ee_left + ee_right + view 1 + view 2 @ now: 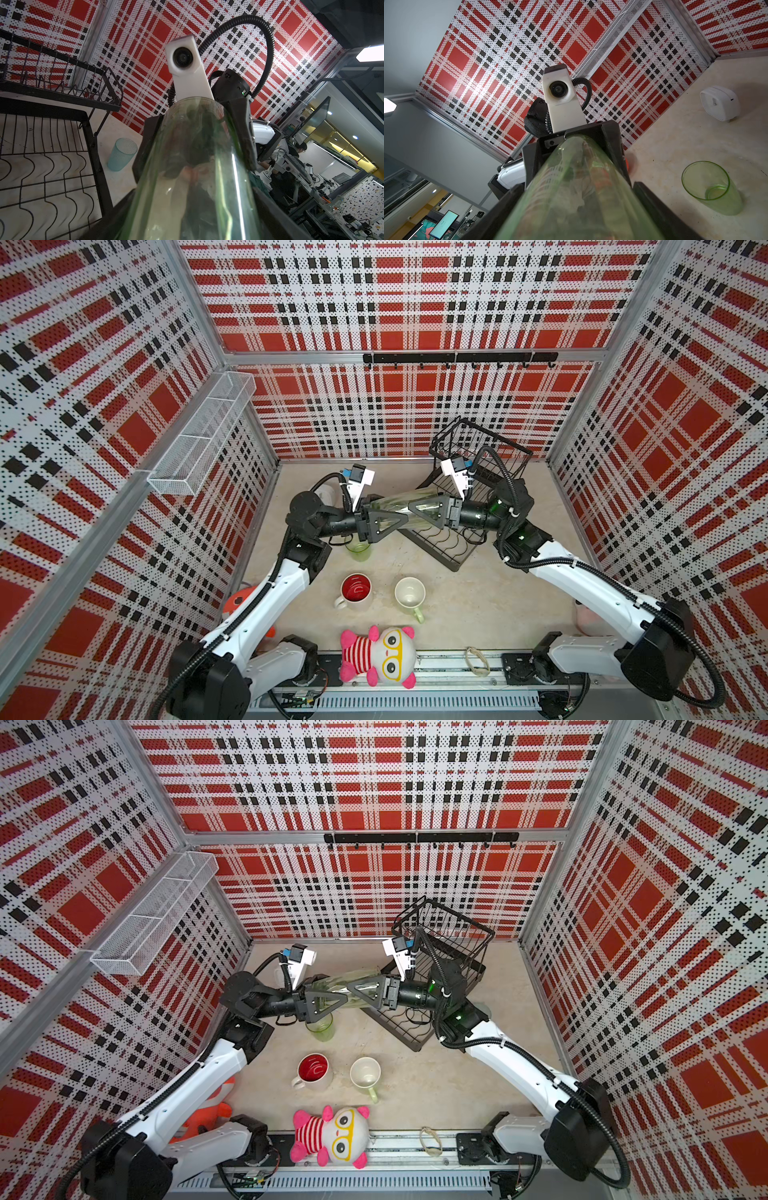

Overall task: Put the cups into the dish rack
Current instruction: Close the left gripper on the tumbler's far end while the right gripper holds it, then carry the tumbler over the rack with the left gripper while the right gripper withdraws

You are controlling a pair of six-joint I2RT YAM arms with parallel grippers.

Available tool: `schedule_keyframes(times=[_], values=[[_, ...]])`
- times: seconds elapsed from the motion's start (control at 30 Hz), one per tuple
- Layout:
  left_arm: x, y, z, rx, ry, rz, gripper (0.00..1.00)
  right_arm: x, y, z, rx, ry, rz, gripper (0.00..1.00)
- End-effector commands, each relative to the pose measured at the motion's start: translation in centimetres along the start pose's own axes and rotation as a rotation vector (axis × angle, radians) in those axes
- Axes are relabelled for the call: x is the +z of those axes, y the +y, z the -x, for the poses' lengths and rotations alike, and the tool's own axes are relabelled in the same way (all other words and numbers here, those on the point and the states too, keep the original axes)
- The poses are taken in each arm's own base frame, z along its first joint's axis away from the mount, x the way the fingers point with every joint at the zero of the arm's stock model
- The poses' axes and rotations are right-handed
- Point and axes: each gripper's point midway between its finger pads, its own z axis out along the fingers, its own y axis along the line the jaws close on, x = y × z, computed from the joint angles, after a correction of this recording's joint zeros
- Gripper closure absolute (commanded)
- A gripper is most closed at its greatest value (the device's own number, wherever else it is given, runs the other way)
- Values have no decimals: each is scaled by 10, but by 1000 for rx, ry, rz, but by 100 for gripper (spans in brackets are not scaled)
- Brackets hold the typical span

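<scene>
Clear green ribbed tumbler point(398, 500) spans horizontally above the desk point(478, 605) beside the dish rack point(432, 549), right hand point(417, 508) clamping it, left hand point(398, 515) straddling it, grip undeterminable; judged light, rigid, slippery: hold mid-wall.

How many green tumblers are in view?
2. One tumbler is level in the air between the left gripper and right gripper; the other tumbler stands upright on the table by the left gripper. More may be hidden.
</scene>
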Motion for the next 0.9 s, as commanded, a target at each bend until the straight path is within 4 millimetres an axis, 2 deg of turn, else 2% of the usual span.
schedule_keyframes(times=[0.0,0.07,0.33,0.43,0.5,0.67,0.87], values=[[-3,-12,5,62,-14,-32,29,0,14,5,-33,-8,34,18],[-4,-12,6,63,-21,-28,32,0,14,4,-34,-6,38,18],[-5,-9,4,58,-28,-20,29,1,15,2,-21,1,62,16],[-6,-8,5,57,-30,-16,29,0,15,2,-35,-7,59,11],[-6,-8,6,59,-35,-12,29,-1,13,4,-41,-18,50,0],[-10,-3,9,63,-54,9,29,-12,2,14,-35,-80,-6,0],[-15,7,12,67,-81,49,31,-27,-20,19,-85,-123,-187,0]])
